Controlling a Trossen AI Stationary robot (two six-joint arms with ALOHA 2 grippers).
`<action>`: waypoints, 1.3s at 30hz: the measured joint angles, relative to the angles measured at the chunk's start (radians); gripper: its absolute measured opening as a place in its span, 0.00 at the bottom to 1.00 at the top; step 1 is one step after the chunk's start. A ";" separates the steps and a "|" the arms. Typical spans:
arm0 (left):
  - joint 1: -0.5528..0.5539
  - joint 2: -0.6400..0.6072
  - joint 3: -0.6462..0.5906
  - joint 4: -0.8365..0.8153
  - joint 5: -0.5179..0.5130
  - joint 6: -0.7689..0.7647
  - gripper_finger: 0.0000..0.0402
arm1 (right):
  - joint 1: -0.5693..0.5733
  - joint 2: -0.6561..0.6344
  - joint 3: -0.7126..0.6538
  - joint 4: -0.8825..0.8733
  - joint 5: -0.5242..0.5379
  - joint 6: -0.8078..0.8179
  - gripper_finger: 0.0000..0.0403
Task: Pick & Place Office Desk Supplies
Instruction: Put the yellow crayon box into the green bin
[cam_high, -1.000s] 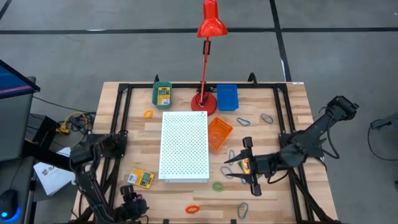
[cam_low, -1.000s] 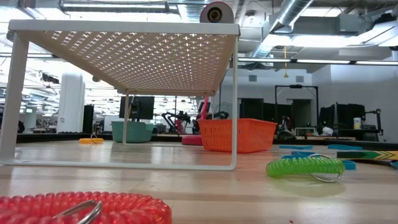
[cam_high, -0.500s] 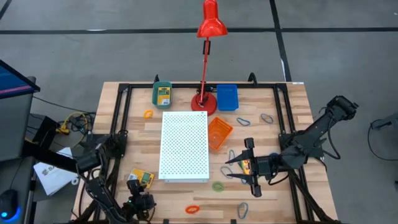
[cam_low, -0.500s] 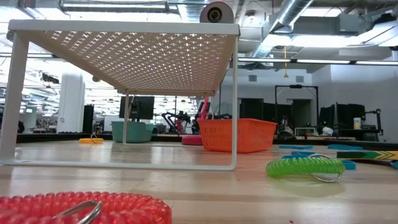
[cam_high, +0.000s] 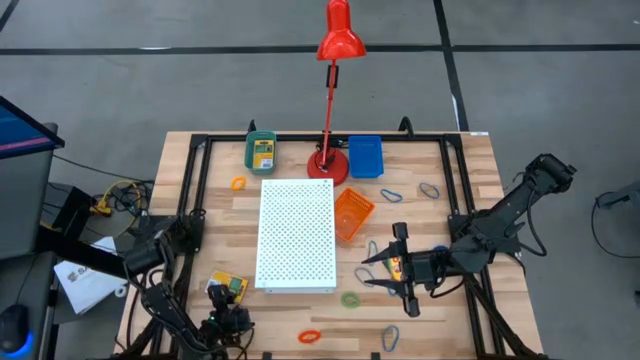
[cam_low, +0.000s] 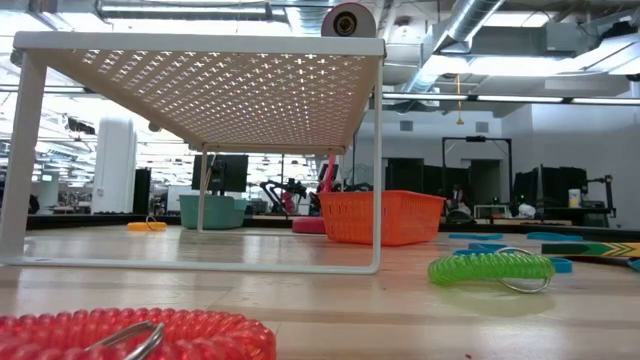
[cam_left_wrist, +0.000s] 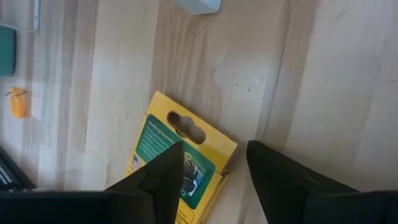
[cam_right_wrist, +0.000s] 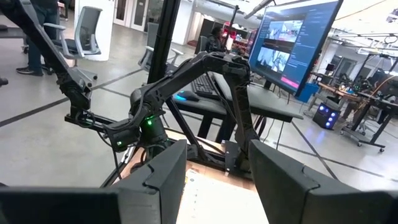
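The left gripper (cam_left_wrist: 211, 180) has swung in above the flat yellow-and-green printed box (cam_left_wrist: 180, 162) on the wooden table (cam_left_wrist: 323, 74) — fingers apart, empty, probably about to descend. The right gripper (cam_high: 392, 263) waits, parted, holding nothing.

no readable text, print on yellow-and-green box (cam_left_wrist: 177, 163) too blurred
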 joint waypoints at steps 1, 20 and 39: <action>0.000 0.000 -0.002 -0.003 -0.005 0.001 0.43 | 0.000 0.000 0.000 0.000 0.000 0.001 0.42; 0.016 0.002 -0.042 0.008 0.007 0.000 0.18 | 0.000 0.004 0.000 -0.006 -0.004 0.013 0.42; 0.032 0.007 -0.059 0.005 -0.035 -0.138 0.01 | 0.000 0.004 0.000 -0.017 -0.005 0.016 0.42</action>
